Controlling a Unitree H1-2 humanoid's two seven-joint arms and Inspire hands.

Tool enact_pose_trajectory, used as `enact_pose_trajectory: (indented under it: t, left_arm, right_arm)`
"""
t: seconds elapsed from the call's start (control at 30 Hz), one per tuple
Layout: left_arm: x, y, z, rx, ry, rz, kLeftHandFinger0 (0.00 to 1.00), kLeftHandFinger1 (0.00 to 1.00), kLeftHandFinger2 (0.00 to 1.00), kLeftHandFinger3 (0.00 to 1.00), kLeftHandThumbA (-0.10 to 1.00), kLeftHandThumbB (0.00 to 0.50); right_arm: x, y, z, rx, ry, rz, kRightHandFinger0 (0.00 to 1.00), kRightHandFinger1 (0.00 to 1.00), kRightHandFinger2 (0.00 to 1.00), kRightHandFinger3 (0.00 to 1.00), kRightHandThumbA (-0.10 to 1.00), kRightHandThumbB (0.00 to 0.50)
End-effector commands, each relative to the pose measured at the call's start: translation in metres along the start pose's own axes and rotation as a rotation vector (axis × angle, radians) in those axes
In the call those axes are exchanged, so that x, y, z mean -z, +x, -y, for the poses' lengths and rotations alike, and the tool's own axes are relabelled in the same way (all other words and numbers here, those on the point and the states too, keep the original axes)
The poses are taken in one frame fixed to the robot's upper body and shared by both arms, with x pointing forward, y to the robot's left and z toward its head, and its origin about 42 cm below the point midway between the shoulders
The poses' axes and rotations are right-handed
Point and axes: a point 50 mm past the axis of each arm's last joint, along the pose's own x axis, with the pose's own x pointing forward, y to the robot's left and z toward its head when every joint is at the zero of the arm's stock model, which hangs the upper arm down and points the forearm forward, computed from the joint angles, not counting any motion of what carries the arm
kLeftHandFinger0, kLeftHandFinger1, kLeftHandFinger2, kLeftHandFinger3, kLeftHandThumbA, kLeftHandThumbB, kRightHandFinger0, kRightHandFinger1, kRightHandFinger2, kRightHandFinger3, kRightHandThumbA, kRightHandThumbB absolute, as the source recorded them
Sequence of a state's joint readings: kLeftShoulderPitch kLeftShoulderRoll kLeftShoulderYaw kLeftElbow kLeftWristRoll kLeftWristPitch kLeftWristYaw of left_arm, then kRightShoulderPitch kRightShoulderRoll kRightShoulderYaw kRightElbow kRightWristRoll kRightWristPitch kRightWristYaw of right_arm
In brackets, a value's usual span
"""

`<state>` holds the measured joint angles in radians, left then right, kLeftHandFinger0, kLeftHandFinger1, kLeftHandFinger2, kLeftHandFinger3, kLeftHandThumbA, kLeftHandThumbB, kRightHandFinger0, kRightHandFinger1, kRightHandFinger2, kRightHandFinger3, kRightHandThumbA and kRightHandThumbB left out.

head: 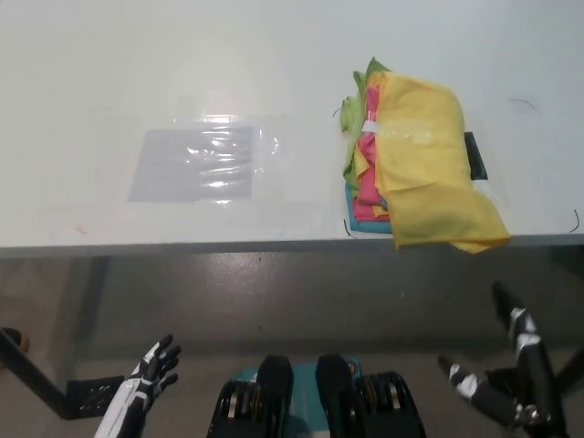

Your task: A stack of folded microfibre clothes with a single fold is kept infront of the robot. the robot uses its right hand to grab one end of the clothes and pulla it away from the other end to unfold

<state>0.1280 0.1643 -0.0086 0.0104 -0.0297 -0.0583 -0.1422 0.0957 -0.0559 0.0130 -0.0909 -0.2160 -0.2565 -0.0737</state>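
While both hands hang low before the table edge, the white left hand (151, 372) at lower left and the black right hand (506, 383) at lower right spread their fingers, holding nothing; beyond, the cloth stack (415, 164), yellow on top, overhangs the table (91, 91) rim, a clear plastic sheet (196, 164) farther left

Yellow cloth (429, 160) tops pink, green and teal cloths (363, 178) on a white table (137, 73).

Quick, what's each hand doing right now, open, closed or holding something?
Left hand: open, holding nothing, low beside the table.
Right hand: open, fingers spread, below the cloths.
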Motion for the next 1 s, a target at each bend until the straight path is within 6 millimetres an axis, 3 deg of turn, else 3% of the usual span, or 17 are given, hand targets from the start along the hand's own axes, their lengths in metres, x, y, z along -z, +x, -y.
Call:
enact_pose_trajectory:
  t: [0.0, 0.1, 0.2, 0.27, 0.43, 0.73, 0.9, 0.97]
  left_arm:
    - [-0.009, 0.005, -0.004, 0.05, 0.001, 0.07, 1.0, 1.0, 1.0, 1.0, 0.98, 0.141]
    - [-0.008, 0.007, -0.005, 0.061, 0.017, 0.063, 1.0, 1.0, 1.0, 1.0, 0.99, 0.156]
    - [-0.007, 0.007, -0.004, 0.059, 0.024, 0.054, 1.0, 1.0, 1.0, 1.0, 1.0, 0.181]
    - [-0.007, 0.007, -0.004, 0.057, 0.019, 0.055, 1.0, 1.0, 1.0, 1.0, 0.99, 0.159]
    - [-0.007, 0.007, -0.004, 0.059, 0.021, 0.056, 1.0, 1.0, 1.0, 1.0, 0.99, 0.171]
    - [-0.005, 0.005, -0.003, 0.055, 0.022, 0.054, 1.0, 1.0, 1.0, 1.0, 0.99, 0.169]
    - [-0.004, 0.002, -0.004, 0.047, 0.018, 0.044, 1.0, 1.0, 1.0, 1.0, 0.99, 0.174]
    - [-0.005, 0.002, -0.004, 0.049, 0.023, 0.045, 1.0, 1.0, 1.0, 1.0, 0.99, 0.18]
  right_arm:
    - [-0.046, 0.027, 0.009, 0.092, -0.075, 0.134, 1.0, 1.0, 1.0, 1.0, 0.8, 0.134]
    - [-0.08, 0.054, 0.013, 0.094, -0.068, 0.189, 1.0, 1.0, 1.0, 1.0, 0.77, 0.149]
    - [-0.103, 0.075, 0.017, 0.061, -0.156, 0.236, 1.0, 1.0, 1.0, 1.0, 0.86, 0.138]
    - [-0.119, 0.092, 0.017, 0.041, -0.192, 0.247, 1.0, 1.0, 1.0, 1.0, 0.91, 0.174]
    - [-0.151, 0.137, 0.006, 0.015, -0.289, 0.257, 1.0, 1.0, 1.0, 1.0, 1.0, 0.221]
    - [-0.178, 0.21, -0.028, -0.115, -0.348, 0.178, 1.0, 1.0, 1.0, 1.0, 1.0, 0.283]
    - [-0.175, 0.254, -0.048, -0.157, -0.327, 0.084, 1.0, 1.0, 1.0, 1.0, 1.0, 0.303]
    - [-0.173, 0.262, -0.05, -0.161, -0.33, 0.06, 1.0, 1.0, 1.0, 1.0, 1.0, 0.304]
